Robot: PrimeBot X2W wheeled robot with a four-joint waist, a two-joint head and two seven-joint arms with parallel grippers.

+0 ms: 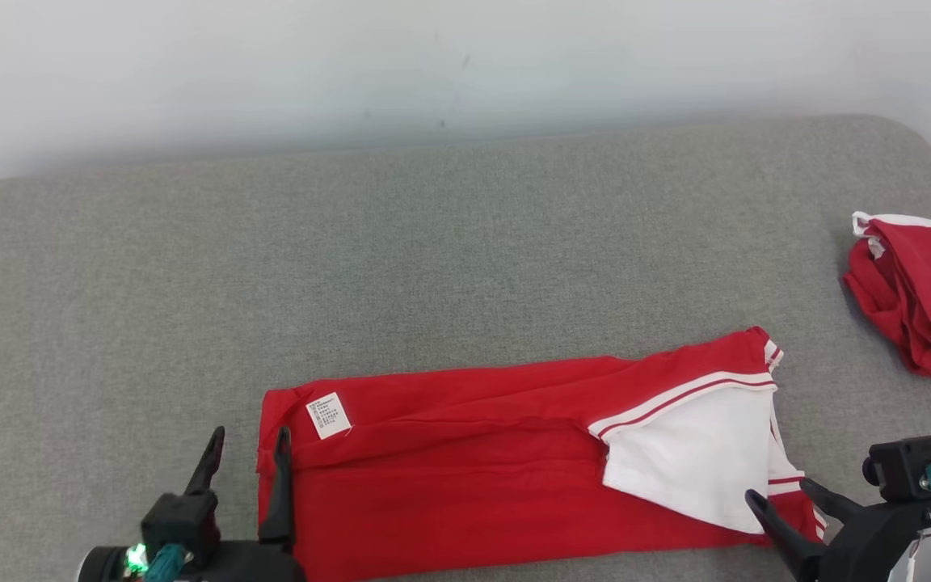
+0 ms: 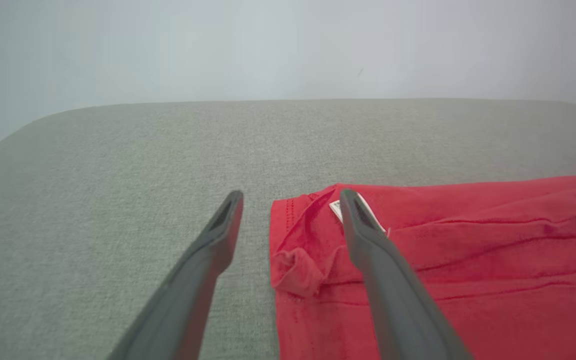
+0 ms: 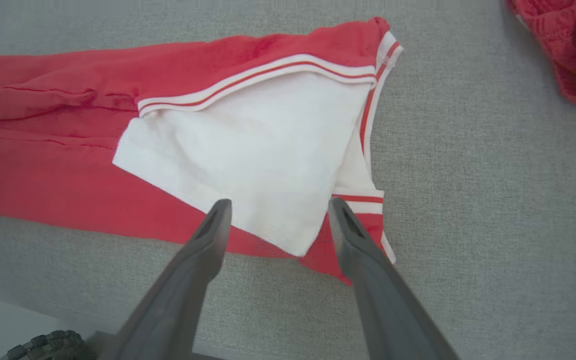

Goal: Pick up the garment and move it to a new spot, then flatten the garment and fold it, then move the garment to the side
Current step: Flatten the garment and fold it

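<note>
Head view: left hand (image 1: 249, 436) wide open, empty.

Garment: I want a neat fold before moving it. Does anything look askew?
Yes. The garment has a bunched, curled corner at its left end, and a white flap lies slanted across its right end.
</note>
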